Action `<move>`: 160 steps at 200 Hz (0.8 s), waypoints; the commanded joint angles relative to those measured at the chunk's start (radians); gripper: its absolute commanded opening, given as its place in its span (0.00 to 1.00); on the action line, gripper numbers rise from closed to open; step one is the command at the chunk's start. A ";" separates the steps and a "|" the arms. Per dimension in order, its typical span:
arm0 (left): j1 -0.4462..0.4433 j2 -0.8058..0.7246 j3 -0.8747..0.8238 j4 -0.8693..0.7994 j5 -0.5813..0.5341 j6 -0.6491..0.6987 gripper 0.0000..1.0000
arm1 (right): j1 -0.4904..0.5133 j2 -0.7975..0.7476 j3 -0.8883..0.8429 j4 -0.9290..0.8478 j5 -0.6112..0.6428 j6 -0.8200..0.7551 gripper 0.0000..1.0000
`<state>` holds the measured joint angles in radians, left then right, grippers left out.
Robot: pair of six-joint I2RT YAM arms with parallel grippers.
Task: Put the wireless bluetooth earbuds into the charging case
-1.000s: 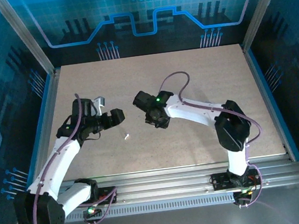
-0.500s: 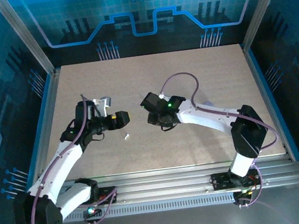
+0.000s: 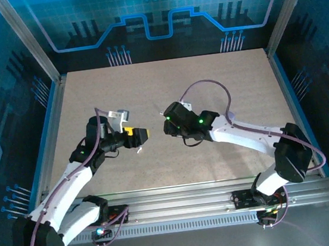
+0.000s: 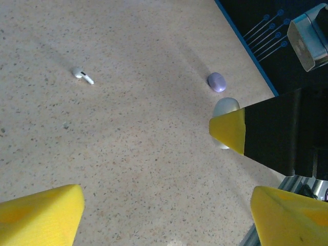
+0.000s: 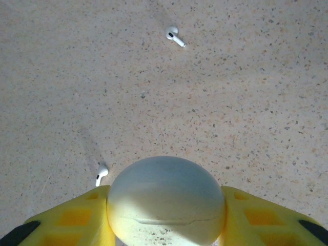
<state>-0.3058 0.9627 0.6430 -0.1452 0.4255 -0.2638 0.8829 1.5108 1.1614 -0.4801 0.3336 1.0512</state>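
Observation:
The charging case point(image 5: 166, 202), a smooth white rounded shell, sits clamped between the yellow fingers of my right gripper point(image 5: 166, 220), well above the table. Two earbuds lie on the table in that view: one earbud point(image 5: 101, 174) close by the left finger, another earbud point(image 5: 175, 36) farther ahead. In the top view my left gripper point(image 3: 141, 135) faces the right gripper point(image 3: 166, 127) across a small gap, with an earbud point(image 3: 138, 151) just in front of it. In the left wrist view the left gripper point(image 4: 169, 220) is open and empty, an earbud point(image 4: 82, 75) lies far left, and the case point(image 4: 225, 106) peeks out behind the right gripper's yellow tip.
The speckled beige table point(image 3: 219, 80) is bounded by blue side rails and a metal rail at the near edge point(image 3: 179, 196). A small lilac oval point(image 4: 217, 82) shows on the table beside the case; what it is I cannot tell.
The left gripper has come toward the table's middle and both now face each other closely. The right arm has risen a little. The left jaws have narrowed slightly but stay open.

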 commanded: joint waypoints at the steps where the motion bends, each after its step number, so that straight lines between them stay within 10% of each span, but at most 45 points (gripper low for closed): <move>1: -0.028 -0.022 -0.012 0.057 0.026 0.046 0.83 | 0.010 -0.057 -0.024 0.054 0.022 -0.054 0.41; 160: -0.233 -0.118 -0.280 0.618 -0.019 0.170 0.70 | -0.008 -0.172 -0.060 0.209 -0.233 0.049 0.41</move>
<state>-0.5068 0.8619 0.4095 0.2836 0.4362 -0.1543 0.8814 1.3567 1.1072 -0.3145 0.1703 1.0214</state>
